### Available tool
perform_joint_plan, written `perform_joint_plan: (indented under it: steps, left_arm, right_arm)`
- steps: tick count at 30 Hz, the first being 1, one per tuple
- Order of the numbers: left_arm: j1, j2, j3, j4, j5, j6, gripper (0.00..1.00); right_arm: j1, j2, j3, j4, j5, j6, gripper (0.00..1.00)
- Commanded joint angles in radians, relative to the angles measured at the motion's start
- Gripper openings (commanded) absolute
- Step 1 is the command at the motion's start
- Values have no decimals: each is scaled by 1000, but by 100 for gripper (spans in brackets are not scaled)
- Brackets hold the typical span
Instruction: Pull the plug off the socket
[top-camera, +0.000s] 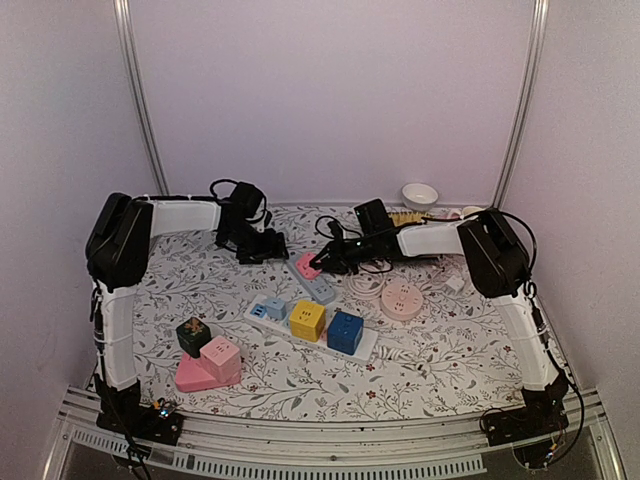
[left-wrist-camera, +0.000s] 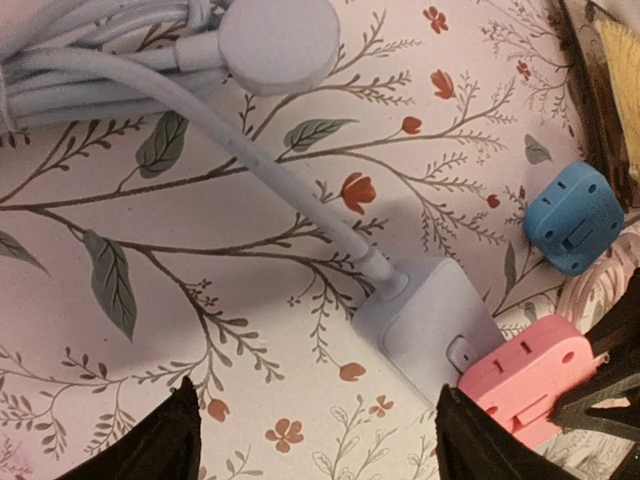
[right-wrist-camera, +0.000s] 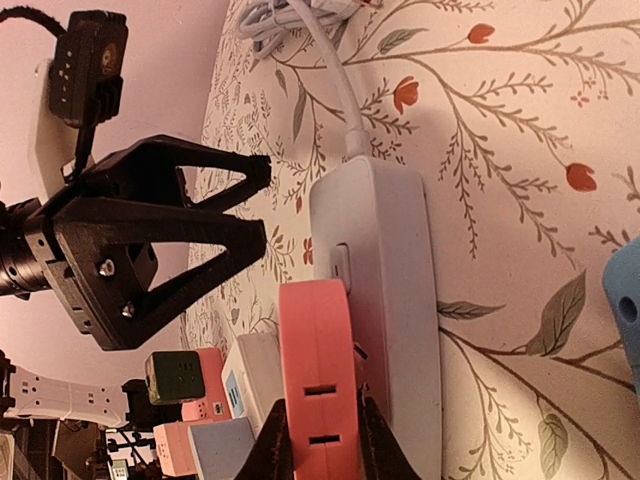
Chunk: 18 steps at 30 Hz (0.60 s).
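A pink plug (top-camera: 308, 265) sits on the far end of a grey power strip (top-camera: 317, 284) at mid-table. My right gripper (top-camera: 324, 261) is shut on it. In the right wrist view the fingers (right-wrist-camera: 283, 440) clamp the pink plug (right-wrist-camera: 318, 360) on both sides. It stands slightly off the strip (right-wrist-camera: 385, 290), with a prong showing in the gap. My left gripper (top-camera: 268, 245) is open and empty beside the strip's cable end. In the left wrist view its open gripper (left-wrist-camera: 315, 400) hangs over the cloth next to the strip (left-wrist-camera: 425, 320) and plug (left-wrist-camera: 525, 385).
A white strip (top-camera: 262, 314) carries light-blue, yellow (top-camera: 307, 320) and blue (top-camera: 345, 332) cube adapters. A pink block (top-camera: 190, 378) holds a dark green cube (top-camera: 193, 335) and a pink cube. A round pink socket (top-camera: 402, 298), coiled cables and a white bowl (top-camera: 419, 194) lie at the right and back.
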Motion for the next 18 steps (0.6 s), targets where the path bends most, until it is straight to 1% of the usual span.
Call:
perform_joint_plan:
  steps: [1, 9, 18]
  left_arm:
    - [6, 40, 47, 20, 36, -6, 81]
    - [-2, 88, 41, 21, 60, -4, 81]
    - [-24, 114, 5, -5, 27, 14, 81]
  right_arm:
    - [7, -53, -36, -16, -21, -8, 3]
    - [7, -50, -32, 43, -66, 57, 3]
    - [0, -38, -27, 140, -138, 129, 3]
